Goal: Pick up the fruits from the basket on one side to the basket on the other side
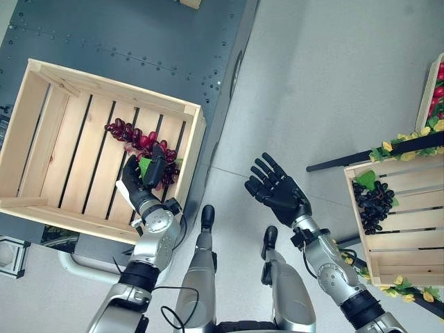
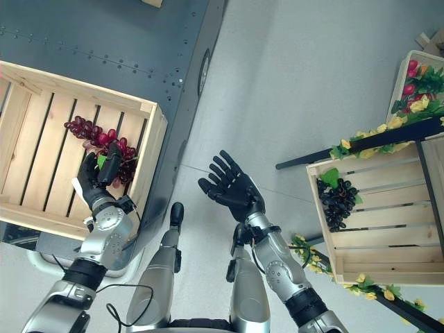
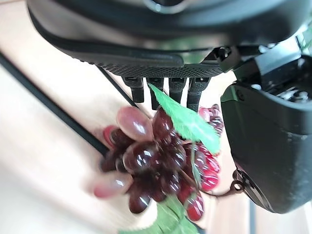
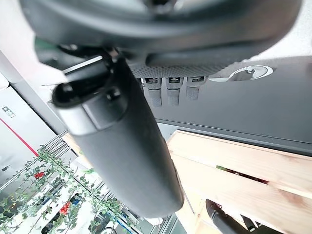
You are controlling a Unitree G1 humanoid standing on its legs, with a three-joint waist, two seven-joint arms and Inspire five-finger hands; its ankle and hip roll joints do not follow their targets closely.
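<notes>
A bunch of red grapes (image 1: 137,137) with a green leaf lies on the slats of the pale wooden crate (image 1: 111,87) at my left. My left hand (image 1: 142,193) reaches into that crate from its near side. Its fingers are straight, and the near end of the bunch (image 3: 161,161) sits between fingers and thumb, resting on the slats. My right hand (image 1: 281,191) hovers open over the grey floor between the crates, fingers spread and nothing in it. At the right a second wooden crate (image 1: 409,165) holds a bunch of black grapes (image 1: 374,205) with a leaf.
The left crate stands on a dark metal platform (image 1: 139,35) raised above the floor. A black rail with yellow-green leaves (image 1: 409,146) runs behind the right crate. Another crate with red fruit (image 1: 436,87) stands at the far right edge.
</notes>
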